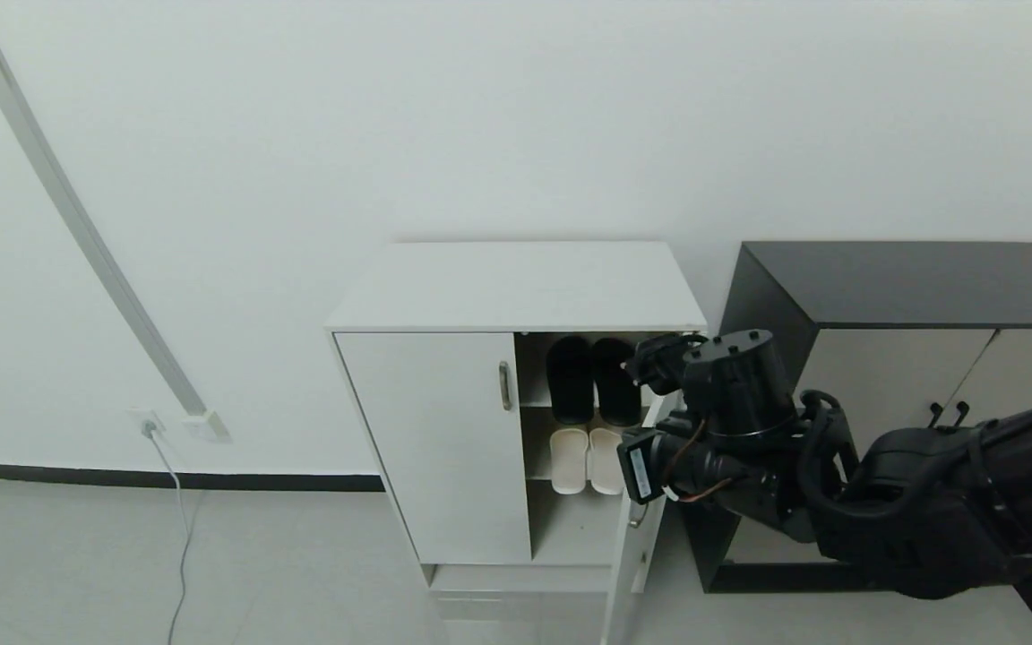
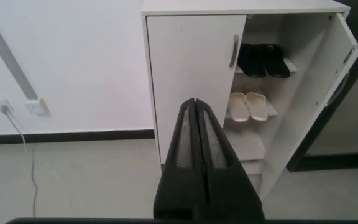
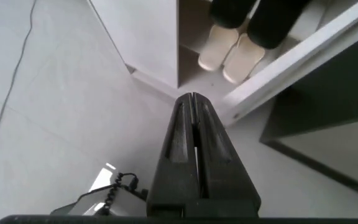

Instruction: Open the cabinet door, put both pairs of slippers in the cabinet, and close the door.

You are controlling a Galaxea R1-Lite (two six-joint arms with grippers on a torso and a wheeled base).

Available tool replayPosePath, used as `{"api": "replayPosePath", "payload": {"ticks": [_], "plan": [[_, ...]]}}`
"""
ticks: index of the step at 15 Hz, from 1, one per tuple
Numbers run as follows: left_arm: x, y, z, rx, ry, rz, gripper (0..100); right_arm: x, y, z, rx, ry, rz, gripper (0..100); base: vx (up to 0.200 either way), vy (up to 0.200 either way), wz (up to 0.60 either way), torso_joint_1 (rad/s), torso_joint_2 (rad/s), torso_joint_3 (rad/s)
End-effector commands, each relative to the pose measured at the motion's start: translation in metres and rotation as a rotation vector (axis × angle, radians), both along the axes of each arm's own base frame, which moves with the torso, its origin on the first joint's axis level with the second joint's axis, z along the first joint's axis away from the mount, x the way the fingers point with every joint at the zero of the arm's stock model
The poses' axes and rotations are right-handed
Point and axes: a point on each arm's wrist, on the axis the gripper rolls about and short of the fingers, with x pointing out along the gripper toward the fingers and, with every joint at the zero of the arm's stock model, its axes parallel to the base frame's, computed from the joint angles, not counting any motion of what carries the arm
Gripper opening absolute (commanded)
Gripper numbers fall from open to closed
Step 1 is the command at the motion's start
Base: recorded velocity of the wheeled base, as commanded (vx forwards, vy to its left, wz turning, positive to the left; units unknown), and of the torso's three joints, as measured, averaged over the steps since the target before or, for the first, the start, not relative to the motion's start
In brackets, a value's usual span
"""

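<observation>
Two pairs of slippers sit inside the white cabinet (image 1: 516,287): the black slippers (image 1: 592,381) on the upper shelf, the white slippers (image 1: 586,460) on the shelf below, each pair side by side. The cabinet stands on a pale grey floor (image 1: 77,564) against a plain white wall (image 1: 301,134) with a black skirting strip (image 1: 167,479) along its foot. A slanted cable duct (image 1: 77,215) runs down the wall to a small box near a socket (image 1: 147,421), and a cord (image 1: 180,537) trails from the socket onto the floor. A dark cabinet (image 1: 910,282) stands just beside the white one.

The left door (image 1: 435,439), with its metal handle (image 1: 504,385), is closed. The right door (image 2: 319,106) is swung open.

The left gripper (image 2: 195,106) is clenched on nothing, well back from the cabinet. The right gripper (image 3: 193,102) is also pressed closed and holds nothing, above the floor near the open door's lower edge.

From the head camera the open door is edge-on and cut off at the bottom, and the right arm (image 1: 928,502) covers its upper part and the right edge of the shelves. I cannot tell whether the arm touches the door.
</observation>
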Motion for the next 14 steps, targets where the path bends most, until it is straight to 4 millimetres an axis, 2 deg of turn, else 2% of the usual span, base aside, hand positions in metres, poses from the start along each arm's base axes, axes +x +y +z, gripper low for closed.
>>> {"api": "replayPosePath", "payload": {"ticks": [1,2,5,7,8,14], "plan": [[0.0,0.0,0.0,0.004,-0.001,-0.001,0,-0.009,-0.015,0.006,-0.008,-0.009,-0.02,0,0.0,0.0,0.0,0.0,0.0,0.0],[0.0,0.0,0.0,0.004,0.001,0.0,0,-0.012,-0.02,0.007,-0.012,-0.007,-0.026,0,0.0,0.0,0.0,0.0,0.0,0.0],[0.0,0.0,0.0,0.002,0.001,0.0,0,-0.029,-0.044,-0.017,-0.102,0.059,-0.033,0,0.2,0.0,0.0,-0.004,0.0,0.004],[0.0,0.0,0.0,0.002,0.001,-0.001,0,-0.034,-0.051,-0.029,-0.133,0.094,-0.041,0,0.2,0.0,0.0,-0.002,0.0,0.012],[0.0,0.0,0.0,0.002,0.001,-0.001,0,-0.035,-0.052,-0.034,-0.147,0.109,-0.04,0,0.2,0.0,0.0,0.017,0.01,0.002],[0.0,0.0,0.0,-0.001,0.001,0.0,0,-0.021,-0.04,-0.05,-0.138,0.104,-0.041,0,0.0,0.0,0.0,0.0,0.0,0.0]]}}
